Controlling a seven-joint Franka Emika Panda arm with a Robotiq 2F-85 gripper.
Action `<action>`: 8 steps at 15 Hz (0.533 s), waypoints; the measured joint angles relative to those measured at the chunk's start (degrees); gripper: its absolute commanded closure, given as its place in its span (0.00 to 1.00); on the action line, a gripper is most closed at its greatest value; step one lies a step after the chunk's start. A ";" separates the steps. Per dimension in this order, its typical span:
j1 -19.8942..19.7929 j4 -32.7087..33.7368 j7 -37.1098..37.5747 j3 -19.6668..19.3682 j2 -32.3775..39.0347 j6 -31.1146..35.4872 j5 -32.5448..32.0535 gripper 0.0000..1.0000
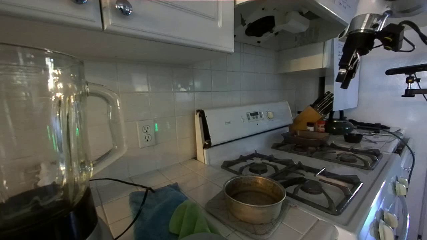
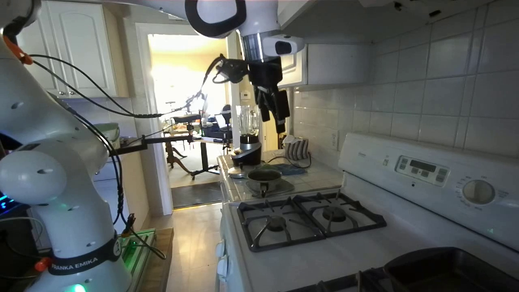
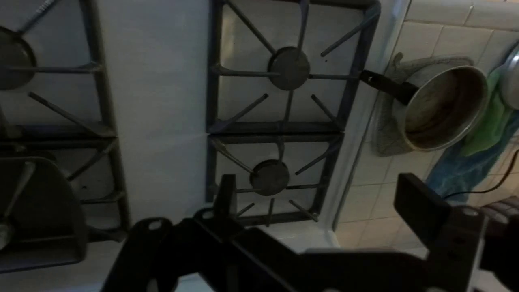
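Note:
My gripper (image 3: 318, 190) stands open, its two fingers wide apart with nothing between them. In both exterior views the gripper (image 1: 343, 80) (image 2: 273, 123) hangs high above the white stove (image 2: 324, 259), touching nothing. Below it in the wrist view are black burner grates (image 3: 275, 129). A metal pot (image 1: 255, 213) rests on a grey mat (image 3: 387, 142) on the tiled counter beside the stove. The pot's black handle (image 3: 387, 86) points toward the nearest grate. On the farther burners from the pot sits a dark rectangular pan (image 1: 305, 137), partly cut off in the wrist view.
A glass blender (image 1: 103, 133) stands on the counter near a blue towel (image 1: 156, 210) and a green cloth (image 1: 191, 220). Past the stove are a knife block (image 1: 308, 116) and a dark kettle (image 1: 338, 126). A range hood (image 1: 287, 26) and cabinets (image 1: 166, 20) overhang the area.

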 measured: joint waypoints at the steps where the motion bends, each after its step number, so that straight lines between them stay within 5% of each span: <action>1: 1.75 0.69 -1.68 0.56 1.74 0.39 1.81 0.00; 8: 8.96 7.24 -13.05 6.99 15.02 1.39 7.59 0.00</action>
